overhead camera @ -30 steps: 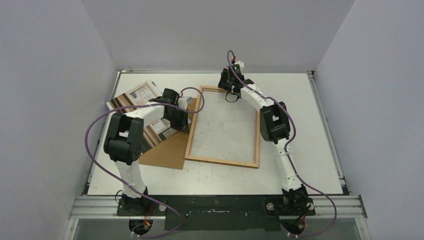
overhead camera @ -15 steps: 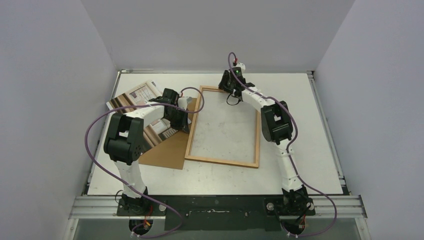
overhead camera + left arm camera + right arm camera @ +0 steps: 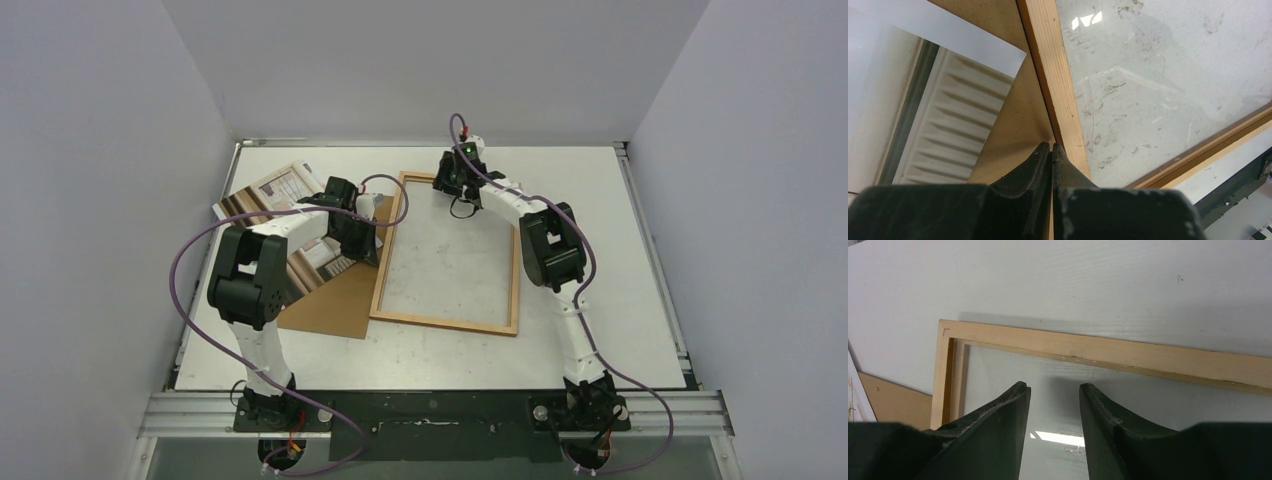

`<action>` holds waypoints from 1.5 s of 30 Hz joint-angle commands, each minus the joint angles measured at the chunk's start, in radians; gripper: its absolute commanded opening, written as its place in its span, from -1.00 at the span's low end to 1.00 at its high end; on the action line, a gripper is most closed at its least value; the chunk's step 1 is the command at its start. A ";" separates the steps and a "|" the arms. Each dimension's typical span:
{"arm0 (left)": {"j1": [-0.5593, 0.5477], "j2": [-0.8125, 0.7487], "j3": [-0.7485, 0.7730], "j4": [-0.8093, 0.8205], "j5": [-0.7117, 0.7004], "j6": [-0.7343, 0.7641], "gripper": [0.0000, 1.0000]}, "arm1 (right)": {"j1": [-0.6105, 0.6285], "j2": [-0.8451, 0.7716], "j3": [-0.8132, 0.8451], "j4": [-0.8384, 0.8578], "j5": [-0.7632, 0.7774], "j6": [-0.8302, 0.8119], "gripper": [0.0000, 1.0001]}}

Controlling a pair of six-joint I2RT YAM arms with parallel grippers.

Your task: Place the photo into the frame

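**Top view:** frame (image 3: 446,322) lies flat mid-desk (image 3: 600,300), desk surface visible thru its opening. Photo (image 3: 268,192) lies left of frame, outside it, partly on brown backing sheet (image 3: 335,300) and partly hidden under my left arm. My left end effector (image 3: 366,246) is at frame's left rail. My right end effector (image 3: 452,192) is over frame's far rail.

**Left wrist view:** my left end effector (image 3: 1050,148) is fully closed, tips touching, nothing between them. Tips sit at outer edge of frame (image 3: 1058,85) rail, above backing sheet (image 3: 1023,115). Photo (image 3: 943,135) corner rests on the sheet, just beside the rail.

**Right wrist view:** my right end effector (image 3: 1053,390) is partly open, gripping nothing. Frame (image 3: 1108,352) far rail and corner lie just beyond the tips
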 commanded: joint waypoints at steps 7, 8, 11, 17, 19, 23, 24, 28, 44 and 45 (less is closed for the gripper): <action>0.008 -0.046 0.004 0.018 0.021 0.011 -0.97 | 0.034 -0.074 0.112 -0.066 -0.008 -0.018 -0.08; 0.007 -0.047 0.006 0.017 0.019 0.010 -0.97 | 0.042 -0.075 0.129 -0.071 -0.011 -0.022 -0.07; 0.009 -0.048 0.015 0.009 0.019 0.009 -0.97 | 0.068 -0.089 0.142 -0.076 -0.012 -0.032 -0.02; 0.038 -0.073 0.066 -0.036 0.029 0.008 -0.97 | 0.136 -0.109 0.126 -0.062 -0.015 -0.034 0.00; 0.054 -0.084 0.082 -0.052 0.037 0.007 -0.97 | 0.146 -0.094 0.129 -0.050 -0.014 -0.023 0.01; 0.080 -0.108 0.084 -0.073 0.043 0.012 -0.97 | 0.146 -0.028 0.184 -0.055 -0.020 0.002 0.05; 0.089 -0.115 0.083 -0.080 0.047 0.014 -0.97 | 0.145 -0.012 0.196 -0.056 -0.025 0.006 0.06; 0.173 -0.139 0.111 -0.148 0.077 0.041 -0.95 | 0.142 0.037 0.233 -0.064 -0.044 0.020 0.11; 0.809 -0.123 0.223 -0.452 -0.040 0.383 0.65 | 0.303 0.039 0.270 -0.060 -0.074 0.009 0.38; 0.816 -0.118 0.208 -0.445 -0.040 0.385 0.70 | 0.310 0.047 0.270 -0.066 -0.074 0.015 0.39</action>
